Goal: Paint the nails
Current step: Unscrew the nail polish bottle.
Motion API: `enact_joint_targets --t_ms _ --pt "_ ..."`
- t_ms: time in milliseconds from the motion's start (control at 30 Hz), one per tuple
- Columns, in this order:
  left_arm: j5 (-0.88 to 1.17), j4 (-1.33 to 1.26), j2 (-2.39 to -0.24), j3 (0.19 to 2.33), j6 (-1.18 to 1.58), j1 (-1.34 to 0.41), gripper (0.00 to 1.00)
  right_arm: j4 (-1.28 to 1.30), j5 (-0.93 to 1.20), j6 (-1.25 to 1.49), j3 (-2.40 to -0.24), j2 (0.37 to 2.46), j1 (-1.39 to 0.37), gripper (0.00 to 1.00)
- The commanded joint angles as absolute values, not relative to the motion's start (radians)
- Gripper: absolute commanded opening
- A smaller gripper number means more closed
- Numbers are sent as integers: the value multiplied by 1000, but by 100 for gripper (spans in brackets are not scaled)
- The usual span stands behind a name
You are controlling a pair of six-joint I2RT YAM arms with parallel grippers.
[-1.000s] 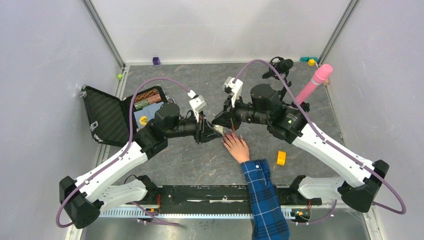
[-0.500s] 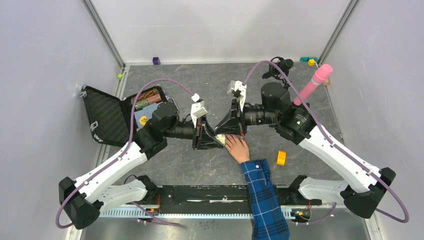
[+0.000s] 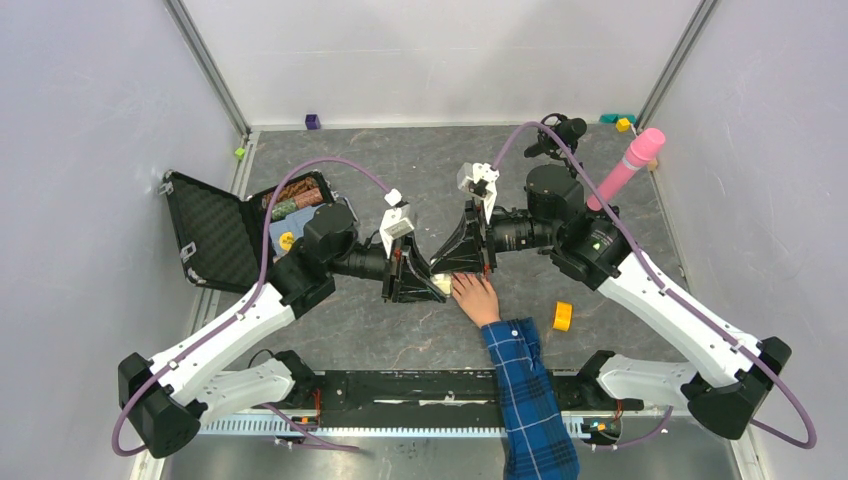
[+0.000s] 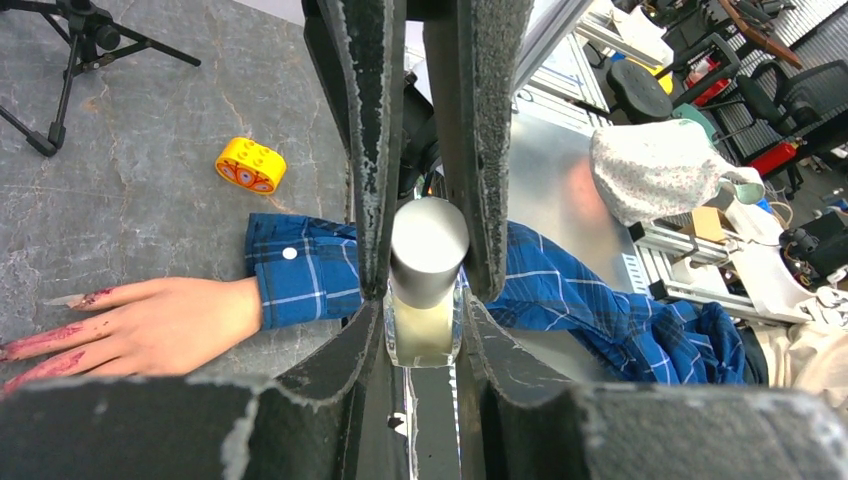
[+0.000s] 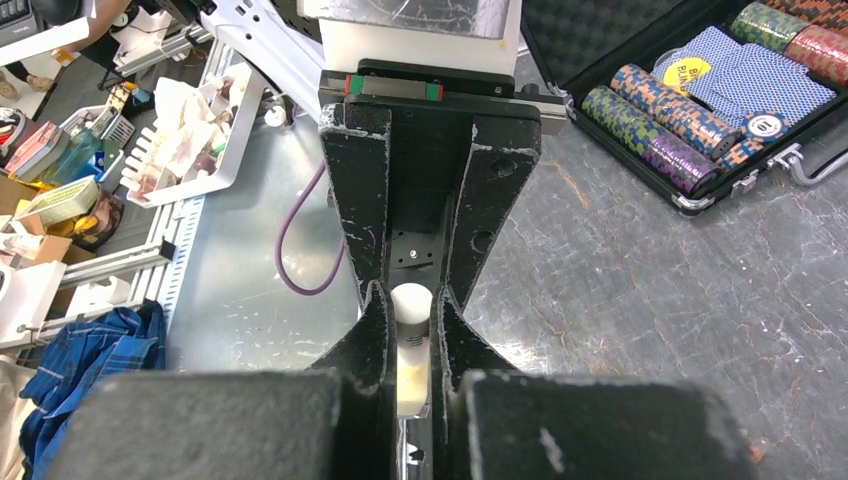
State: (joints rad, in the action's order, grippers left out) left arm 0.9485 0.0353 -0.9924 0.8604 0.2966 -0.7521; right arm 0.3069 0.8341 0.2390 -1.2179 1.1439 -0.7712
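TOP: black left claw [image 3: 418, 282] and black right claw [image 3: 468, 252] are meeting over the pale plaid-sleeved hand's [image 3: 480, 298] fingertips; one yellow block [image 3: 562, 316] is lying nearby | LEFT WRIST: left claw is squeezing one silver-capped glass bottle [image 4: 426, 290]; red-smeared nails [image 4: 30, 345] are resting on the grey table [image 4: 150, 120] | RIGHT WRIST: right claw is nearly shut and empty; the open chip case's [image 5: 690, 205] yellow label [image 5: 682, 72] is showing cut-off, unreadable print.

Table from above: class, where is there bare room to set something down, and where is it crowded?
Free: the far strip of table between the purple block and the tripod; also the near patch between the left arm and the sleeve. Crowded: the middle, where the left gripper and right gripper meet over the hand.
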Motion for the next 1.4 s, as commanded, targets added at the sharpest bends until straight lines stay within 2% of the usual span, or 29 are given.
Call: enact_joint_targets --t_ms 0,100,167,267,333,533,700,1067,1367 --pt "938 28 -1004 887 279 -772 2 147 828 239 -1221 1126 -776 14" --pt "867 28 -993 887 274 -772 2 158 782 237 -1218 1115 -761 49" --pt "821 38 -986 884 260 -772 2 168 746 238 -1218 1106 -744 64" --pt "751 55 -972 879 247 -772 2 179 683 245 -1214 1091 -716 77" --pt "673 70 -958 877 243 -772 2 184 651 253 -1209 1084 -707 81" --pt "430 126 -930 884 253 -771 2 219 462 320 -1201 1084 -703 78" --pt "327 166 -957 899 284 -770 2 206 380 402 -1170 1092 -708 62" --pt "361 128 -1005 910 318 -769 2 213 310 399 -1149 1123 -780 48" --pt "377 122 -1007 902 322 -769 2 232 275 378 -1160 1152 -814 45"
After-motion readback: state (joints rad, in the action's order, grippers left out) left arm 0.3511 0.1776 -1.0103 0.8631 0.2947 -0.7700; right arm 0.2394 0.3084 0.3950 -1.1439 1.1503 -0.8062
